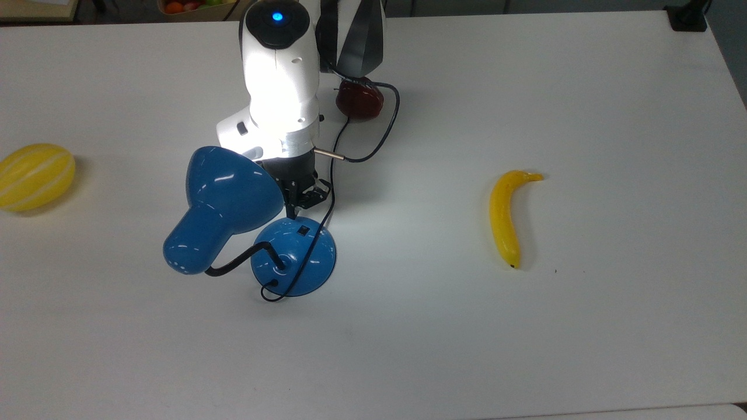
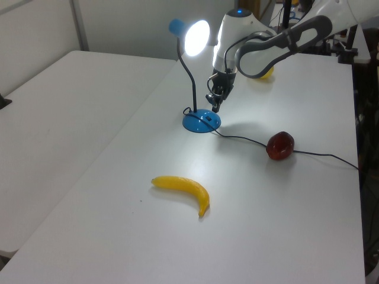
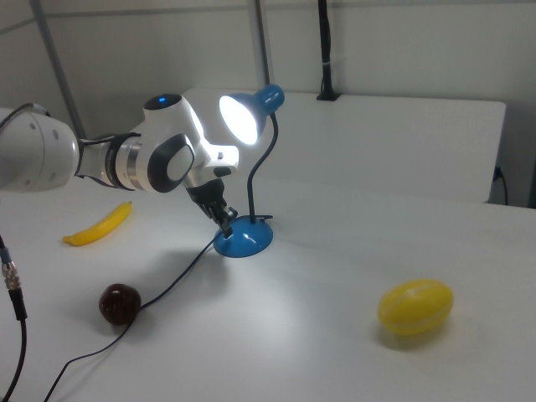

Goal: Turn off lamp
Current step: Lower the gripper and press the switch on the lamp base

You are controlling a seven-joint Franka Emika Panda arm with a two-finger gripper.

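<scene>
I see the blue lamp (image 1: 233, 213) standing about mid table (image 1: 525, 350), and its bulb is lit; the shade (image 2: 196, 36) glows white in the left view. The lamp's round base (image 1: 303, 262) sits flat on the table w/ a small black switch (image 1: 303, 231) on its top. A bent black neck (image 3: 258, 172) goes up from the base to the shade.

My gripper (image 1: 295, 213) points down, right over the base's edge, close to the switch. The fingers look pressed together into one thin tip. I can't tell if the tip touches the base or hangs just above it. The white arm (image 1: 280, 87) reaches in from the far side of the lamp, past the shade.

The lamp's black cord (image 1: 332, 175) runs from the base toward the far table edge. It goes by a dark red apple (image 1: 359, 99), which lies beyond the base & partly behind my arm in the top view.

A yellow banana (image 1: 505, 219) lies well apart from the lamp, on the top view's right. A yellow melon (image 1: 35, 175) lies well apart from the lamp too, on the top view's left.
</scene>
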